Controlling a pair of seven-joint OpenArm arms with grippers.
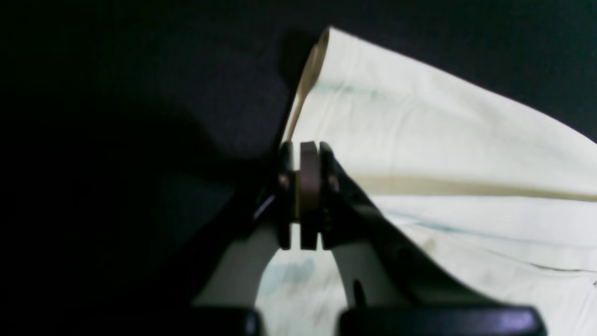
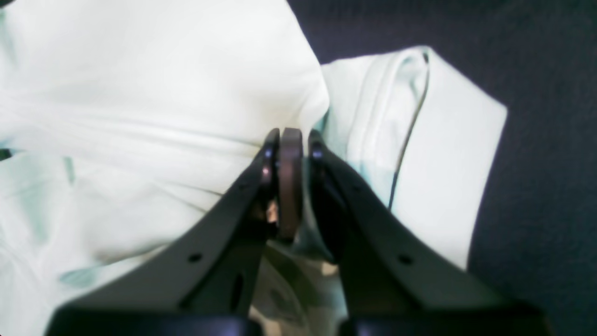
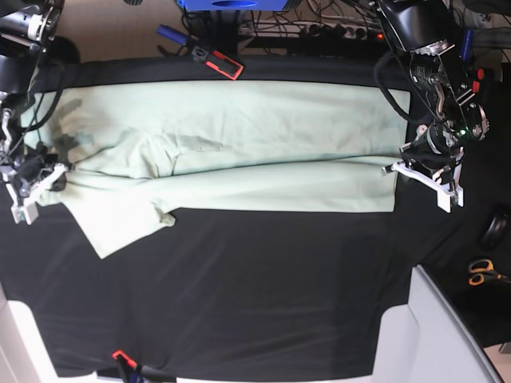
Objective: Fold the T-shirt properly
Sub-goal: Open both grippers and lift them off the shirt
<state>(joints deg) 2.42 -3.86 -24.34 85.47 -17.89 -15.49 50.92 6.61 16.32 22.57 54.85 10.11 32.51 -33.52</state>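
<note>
my left hand (image 1: 309, 196) pinched shut on T-shirt (image 3: 239, 159) hem | my right hand (image 2: 290, 182) pinched on shoulder end | shirt flat on black counter (image 3: 255, 303), half folded | next: let go of both edges

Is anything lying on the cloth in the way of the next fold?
Nothing visible. Both grippers, left and right, are shut on the T-shirt at opposite ends, and the black tablecloth in front of it is bare.
</note>
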